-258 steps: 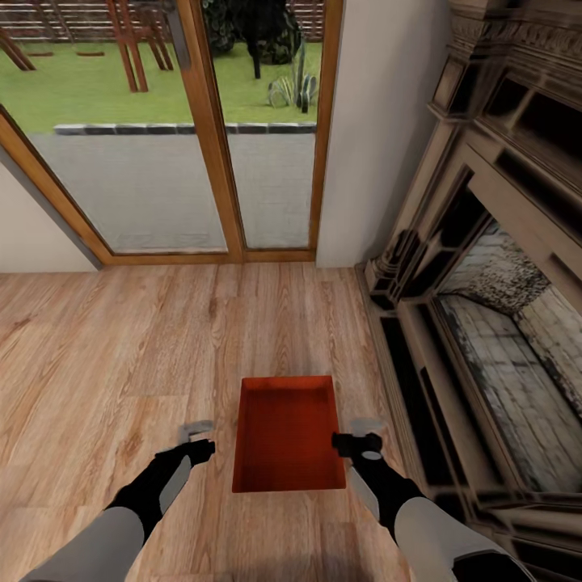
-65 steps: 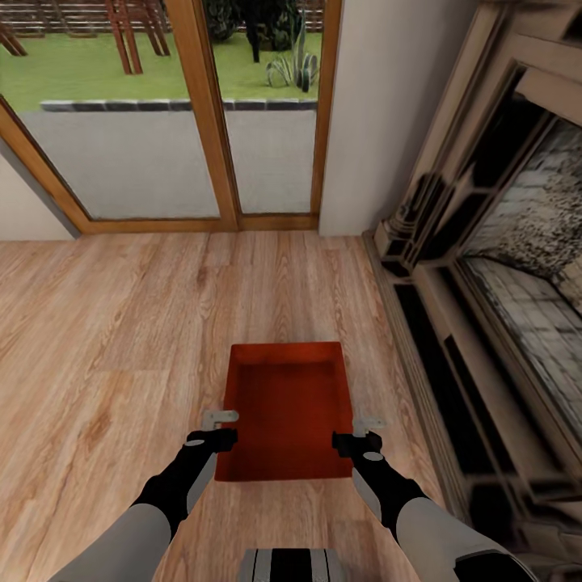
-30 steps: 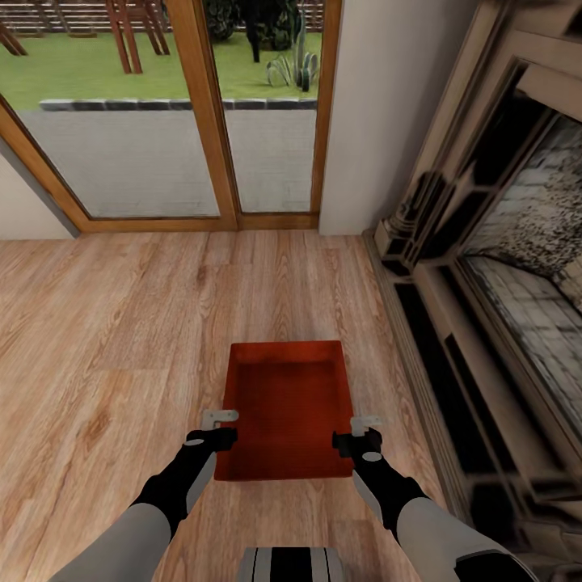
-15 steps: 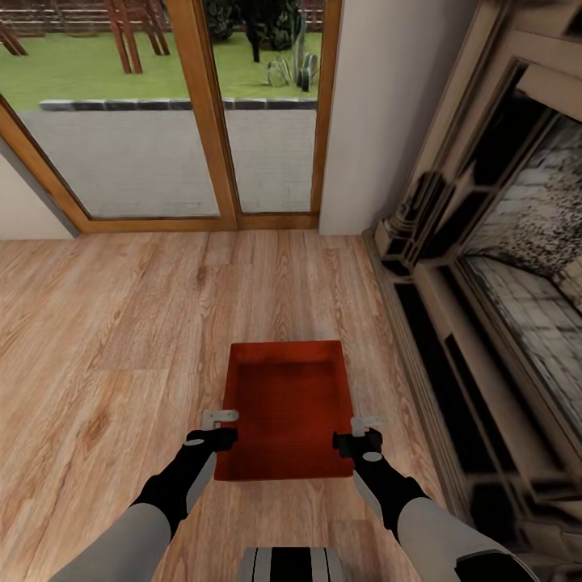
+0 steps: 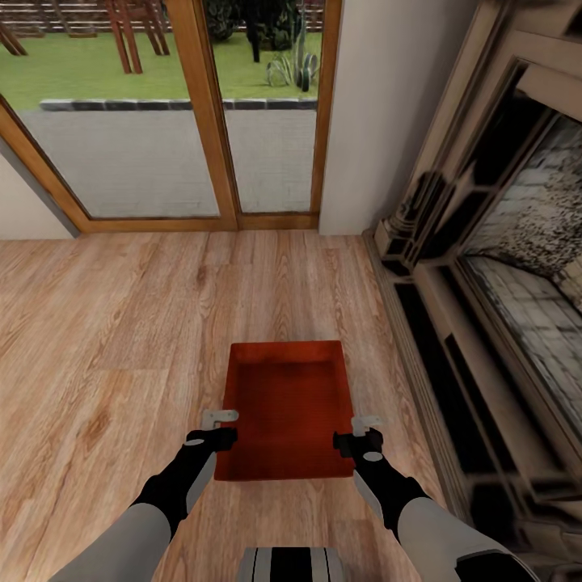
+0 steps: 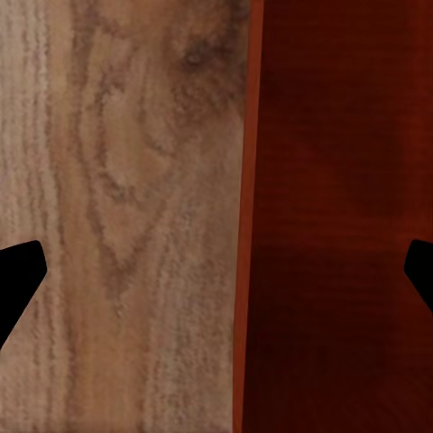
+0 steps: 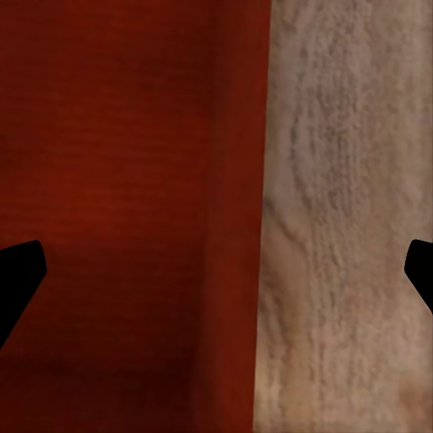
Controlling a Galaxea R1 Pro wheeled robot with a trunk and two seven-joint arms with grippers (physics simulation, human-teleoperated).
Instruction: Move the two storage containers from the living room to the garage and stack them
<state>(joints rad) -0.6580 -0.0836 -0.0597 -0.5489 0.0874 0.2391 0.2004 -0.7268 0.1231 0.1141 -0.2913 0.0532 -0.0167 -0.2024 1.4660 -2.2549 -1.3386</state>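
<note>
Since half a second ago nothing has shifted: low centre in the head view, the storage container (image 5: 284,412) lies on the wood floor (image 5: 121,323), long axis running away from me, my left gripper (image 5: 220,427) and right gripper (image 5: 357,430) at its near side walls. In the left wrist view my fingers (image 6: 18,275) stand apart astride the container's wall (image 6: 245,271). In the right wrist view, spread fingers (image 7: 18,271) likewise straddle the opposite wall (image 7: 239,225), both arms bent low, equally near.

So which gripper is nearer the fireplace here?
Right. The right gripper sits at the red bin's fireplace-side wall; the left gripper is at the bin's opposite wall, farther from the fireplace.
</note>
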